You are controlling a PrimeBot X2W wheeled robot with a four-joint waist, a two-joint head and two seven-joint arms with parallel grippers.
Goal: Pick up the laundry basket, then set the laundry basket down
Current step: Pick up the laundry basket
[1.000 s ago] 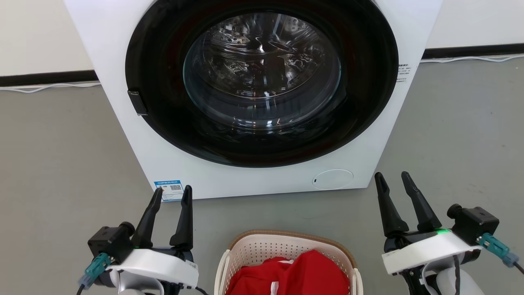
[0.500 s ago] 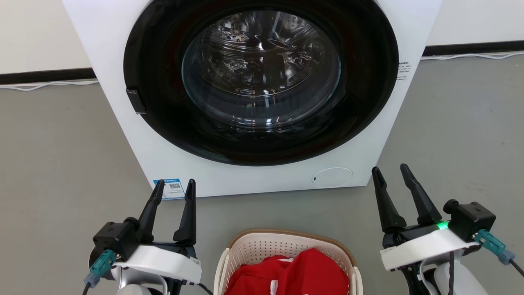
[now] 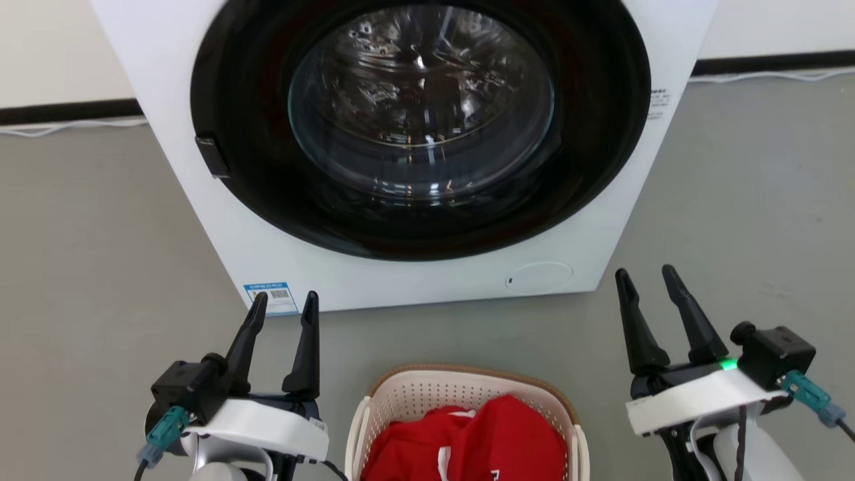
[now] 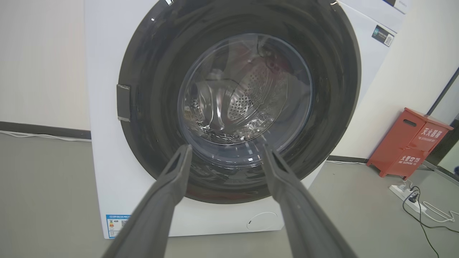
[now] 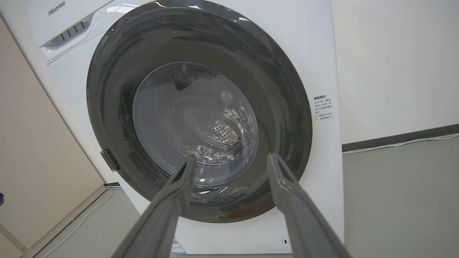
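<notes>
Over the last second the whole head view had slid: the big white front-loading washing machine (image 3: 220,247) with its dark round glass door sat a little higher in it, and slightly more of the cream-white perforated plastic laundry basket (image 3: 427,395) with its tan woven-look rim had come into sight at the bottom edge. I took that for the camera dipping, not for the things moving. The left gripper (image 3: 285,297) and the right gripper (image 3: 644,272) had barely shifted in the view. Each had its two long dark fingers parted by a moderate gap, held nothing, and pointed at the machine.

The basket, holding a crumpled red garment (image 3: 481,441), stood on the grey floor (image 3: 100,267) between the two grippers, below them and nearer the robot than their fingertips, touched by neither. So the pick-up was not yet begun. The robot seemed only to be lowering its gaze toward the basket, and each gripper would need to come down and inward to the white loop handles (image 3: 354,434)
</notes>
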